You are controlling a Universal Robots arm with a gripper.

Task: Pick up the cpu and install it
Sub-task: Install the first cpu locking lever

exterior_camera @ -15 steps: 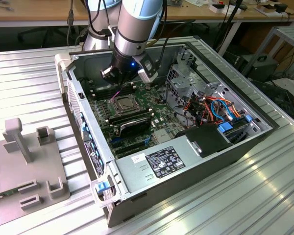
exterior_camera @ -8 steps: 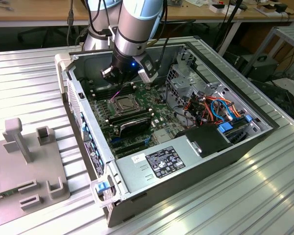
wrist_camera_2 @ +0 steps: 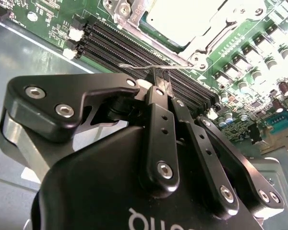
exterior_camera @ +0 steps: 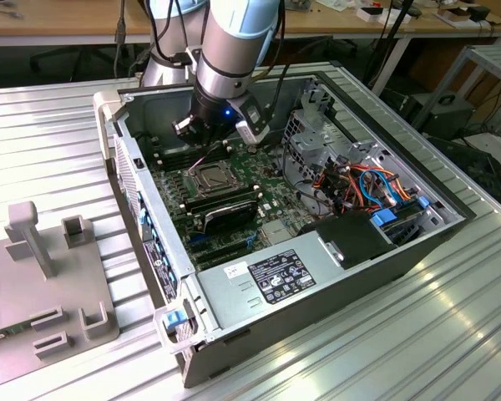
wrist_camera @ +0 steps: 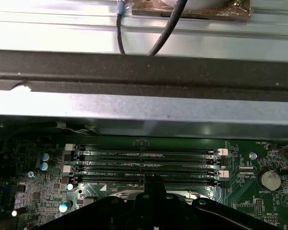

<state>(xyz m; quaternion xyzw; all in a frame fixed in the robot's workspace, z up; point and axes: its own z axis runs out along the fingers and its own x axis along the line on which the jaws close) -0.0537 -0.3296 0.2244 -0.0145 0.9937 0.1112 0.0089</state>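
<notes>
Jaws stand together, their fingertips (wrist_camera_2: 159,85) meeting at the thin wire lever (wrist_camera_2: 132,66) that runs along the socket (wrist_camera_2: 209,40). I cannot tell from the second wrist view whether they pinch the wire or only bear on it. The arm (exterior_camera: 234,50) reaches down into the open case (exterior_camera: 317,288), which lies on the ribbed desk (exterior_camera: 50,125).

What I take for the cpu (wrist_camera_2: 182,19) lies flat in the socket on the green board (wrist_camera_2: 259,62), a pale square face inside the metal frame. In the exterior view it shows as a grey square (exterior_camera: 210,177) just below the tool. It is apart from the jaws and not in their grip.

The likely risks:
- The lever is thin, round and sprung. If the tips hold it off-centre, it may slip out and snap back, leaving the frame unlatched.
- The memory slots (wrist_camera: 144,163) run just beside the tips. A slip or a path set too low could drag the tips across them or across the small parts of the board.
- If the chip sits even slightly askew, force on the frame could harm the contacts beneath. The frames do not show whether it is square.
</notes>
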